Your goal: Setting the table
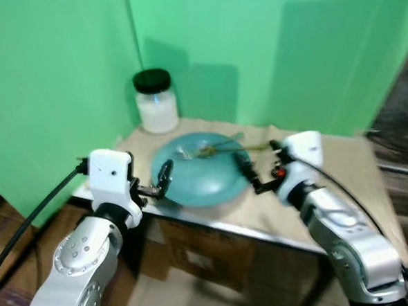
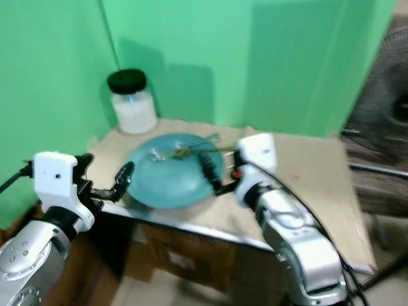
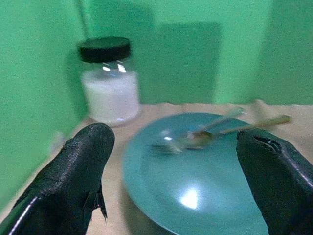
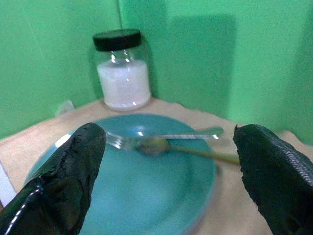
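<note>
Teal plate (image 1: pixel 199 170) sits centre frame in the eye views, on a beige-covered table (image 1: pixel 343 165) against a green wall (image 1: pixel 267 45). Across the plate's far half lie a fork (image 4: pixel 146 138) and a spoon (image 4: pixel 195 151), bowl and tines overlapping near the plate's middle; the overlap is soft and blurred, so which lies on top is hard to tell. Fork's long axis runs roughly side to side, tines toward frame left, handle toward the right rim; spoon handle extends off the plate's right edge onto the table. Jar (image 1: pixel 155 100) with black lid and white contents stands upper left of the plate, at the table's back corner, apart from it. Left gripper (image 1: pixel 163 180) hovers at the plate's left rim, fingers spread wide, nothing between them. Right gripper (image 1: pixel 250 172) is at the plate's right rim, fingers likewise parted and empty. Table's front edge partly hidden by both arms; cardboard boxes (image 1: pixel 196 254) beneath are blurred.
</note>
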You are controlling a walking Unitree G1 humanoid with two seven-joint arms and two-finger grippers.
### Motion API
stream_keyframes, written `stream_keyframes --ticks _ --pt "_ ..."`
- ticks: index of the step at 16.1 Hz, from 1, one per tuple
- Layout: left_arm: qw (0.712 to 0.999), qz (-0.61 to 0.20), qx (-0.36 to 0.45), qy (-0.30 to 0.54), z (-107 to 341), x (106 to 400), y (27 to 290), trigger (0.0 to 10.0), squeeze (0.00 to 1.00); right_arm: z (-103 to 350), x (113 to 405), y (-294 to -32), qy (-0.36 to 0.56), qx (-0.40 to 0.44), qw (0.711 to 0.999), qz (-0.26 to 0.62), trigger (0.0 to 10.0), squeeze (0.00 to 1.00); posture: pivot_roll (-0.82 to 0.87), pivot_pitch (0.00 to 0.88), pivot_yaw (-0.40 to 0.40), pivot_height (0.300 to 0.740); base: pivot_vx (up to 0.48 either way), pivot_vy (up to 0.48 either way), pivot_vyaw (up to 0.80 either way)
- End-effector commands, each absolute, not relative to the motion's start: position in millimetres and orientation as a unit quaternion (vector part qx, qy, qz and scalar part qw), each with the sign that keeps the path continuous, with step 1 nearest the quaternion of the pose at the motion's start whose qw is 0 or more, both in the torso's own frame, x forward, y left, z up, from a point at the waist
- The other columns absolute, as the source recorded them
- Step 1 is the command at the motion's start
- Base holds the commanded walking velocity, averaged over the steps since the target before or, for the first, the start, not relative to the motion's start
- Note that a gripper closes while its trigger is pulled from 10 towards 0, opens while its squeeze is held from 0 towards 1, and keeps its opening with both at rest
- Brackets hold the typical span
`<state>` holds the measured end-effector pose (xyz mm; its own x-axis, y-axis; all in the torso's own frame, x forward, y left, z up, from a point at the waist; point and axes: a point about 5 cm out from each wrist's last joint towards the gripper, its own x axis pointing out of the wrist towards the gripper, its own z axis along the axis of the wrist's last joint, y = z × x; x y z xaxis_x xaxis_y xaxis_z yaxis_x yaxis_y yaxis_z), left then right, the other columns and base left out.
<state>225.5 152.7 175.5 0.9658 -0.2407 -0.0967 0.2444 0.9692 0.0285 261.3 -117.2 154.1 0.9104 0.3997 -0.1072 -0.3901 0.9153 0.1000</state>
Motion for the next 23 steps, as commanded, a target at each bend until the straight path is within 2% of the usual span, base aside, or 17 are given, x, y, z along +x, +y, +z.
stream_keyframes --ticks 1,10,15,16,17,18,19,20,21,22,23 --pt "0.993 -0.112 0.027 0.041 178 225 158 10.0 1.00 158 263 -109 0.053 0.041 0.974 0.217 10.0 1.00 0.00 0.000 0.017 0.740 0.364 0.000 0.00" --pt "0.991 -0.120 0.031 0.045 176 226 156 10.0 1.00 157 268 -107 0.049 0.028 0.973 0.225 10.0 1.00 -0.01 0.000 0.027 0.740 0.360 0.000 0.00" --pt "0.988 -0.139 0.044 0.055 170 229 153 10.0 1.00 156 289 -113 0.063 -0.029 0.957 0.280 10.0 1.00 -0.03 0.000 0.052 0.740 0.000 0.000 0.00" --pt "0.985 -0.156 0.047 0.060 167 230 150 10.0 0.96 154 296 -116 0.074 -0.044 0.950 0.300 10.0 1.00 -0.03 0.000 0.059 0.740 0.000 0.000 0.00" --pt "0.976 -0.196 0.060 0.070 163 230 146 10.0 0.68 148 308 -121 0.101 -0.070 0.939 0.322 10.0 1.00 -0.05 0.000 0.077 0.740 0.000 0.000 0.00" --pt "0.973 -0.210 0.064 0.072 162 231 144 10.0 0.68 146 311 -124 0.110 -0.083 0.935 0.326 10.0 1.00 -0.06 0.000 0.083 0.740 0.000 0.000 0.00" --pt "0.966 -0.240 0.065 0.077 159 233 140 10.0 0.56 142 319 -130 0.124 -0.110 0.927 0.335 10.0 1.00 -0.07 0.000 0.087 0.740 0.000 0.000 0.00" --pt "0.956 -0.271 0.073 0.084 155 235 136 10.0 0.19 141 326 -135 0.142 -0.119 0.921 0.342 10.0 1.00 -0.08 0.000 0.083 0.740 0.000 0.000 0.00" --pt "0.949 -0.292 0.080 0.090 152 237 136 10.0 0.00 143 336 -137 0.154 -0.127 0.913 0.357 10.0 0.27 -0.08 0.000 0.081 0.740 0.000 0.000 0.00" --pt "0.947 -0.298 0.080 0.093 151 238 135 10.0 0.00 144 340 -137 0.162 -0.140 0.903 0.372 10.0 0.00 -0.08 0.000 0.077 0.740 0.000 0.000 0.00" --pt "0.936 -0.326 0.091 0.097 151 238 134 10.0 0.00 141 347 -140 0.186 -0.170 0.882 0.398 10.0 0.00 -0.08 0.000 0.072 0.740 0.000 0.000 0.00"
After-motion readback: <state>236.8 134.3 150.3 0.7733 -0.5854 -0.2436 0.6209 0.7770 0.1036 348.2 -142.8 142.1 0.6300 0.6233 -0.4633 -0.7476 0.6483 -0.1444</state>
